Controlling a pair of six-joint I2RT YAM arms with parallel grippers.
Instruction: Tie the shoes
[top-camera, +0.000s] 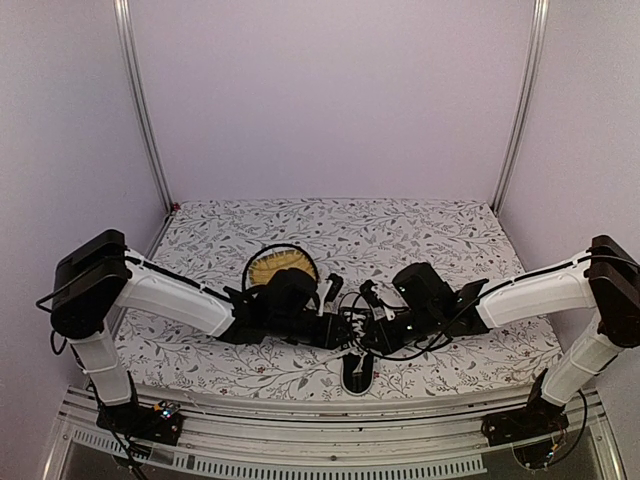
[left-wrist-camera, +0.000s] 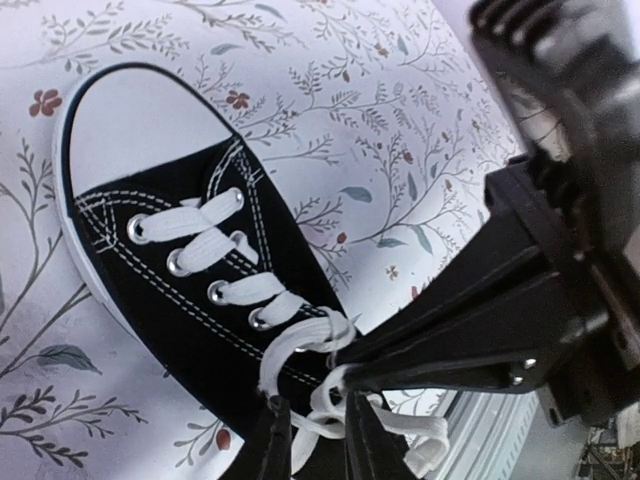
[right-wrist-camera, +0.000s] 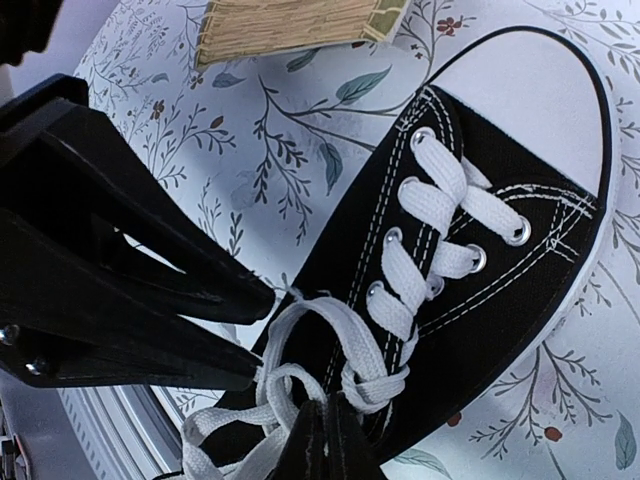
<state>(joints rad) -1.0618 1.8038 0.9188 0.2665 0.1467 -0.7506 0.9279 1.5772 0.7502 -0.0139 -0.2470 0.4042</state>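
**A:** From above, what surrounds the shoe (top-camera: 357, 365)?

**B:** It lies at the middle of the table's (top-camera: 450, 230) near edge. A round yellow mat (top-camera: 275, 268) sits farther in and to the left, partly covered by the left arm (top-camera: 170, 295).

**A:** And the arms?

**B:** Both stretch low and inward, the right arm (top-camera: 530, 290) mirroring the left. The left gripper (top-camera: 345, 325) and right gripper (top-camera: 368, 332) meet almost tip to tip over the shoe. They hide all but its near end and a bit of the white laces (top-camera: 355, 322).

**A:** The left wrist view?

**B:** The shoe (left-wrist-camera: 190, 330) runs diagonally, with its white toe cap (left-wrist-camera: 130, 120) at the upper left. The right gripper (left-wrist-camera: 350, 368) pushes in from the right and blocks that side. The left gripper (left-wrist-camera: 312, 420) points in from the bottom. Its fingers are released a little apart, and a loose strand of the laces (left-wrist-camera: 300, 345) runs between them.

**A:** The right wrist view?

**B:** The mat's (right-wrist-camera: 290, 25) edge lies to the left of the toe, at the top. The left gripper (right-wrist-camera: 265, 335) fills the left side, its two tips parted beside a lace loop. The right gripper (right-wrist-camera: 322, 430) is clenched, fingers pressed together, with its tip touching the tangle of loose laces (right-wrist-camera: 370, 385). I cannot tell whether a strand is caught in it.
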